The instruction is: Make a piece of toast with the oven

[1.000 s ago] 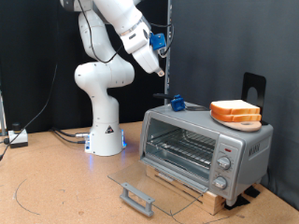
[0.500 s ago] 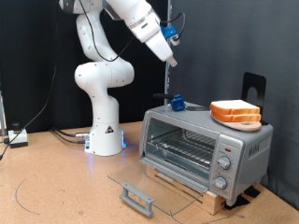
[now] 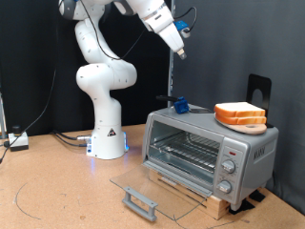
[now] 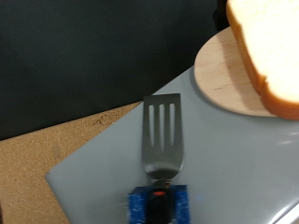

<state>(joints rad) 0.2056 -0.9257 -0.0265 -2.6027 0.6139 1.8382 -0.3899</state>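
Hand high above the oven, toast still on top

We see the hand [image 3: 179, 52] raised well above the oven [image 3: 210, 151], whose glass door [image 3: 157, 194] lies open on the surface [image 3: 57, 191]; whether its fingers are open or closed we cannot tell. The toast [image 3: 240, 115] sits stacked on a wooden board [image 4: 234, 79] on the oven's roof, near a spatula [image 4: 163, 140] (black-handled) lying flat there.

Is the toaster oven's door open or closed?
Open. The toaster oven has its glass door folded flat in front, with the wire rack showing.
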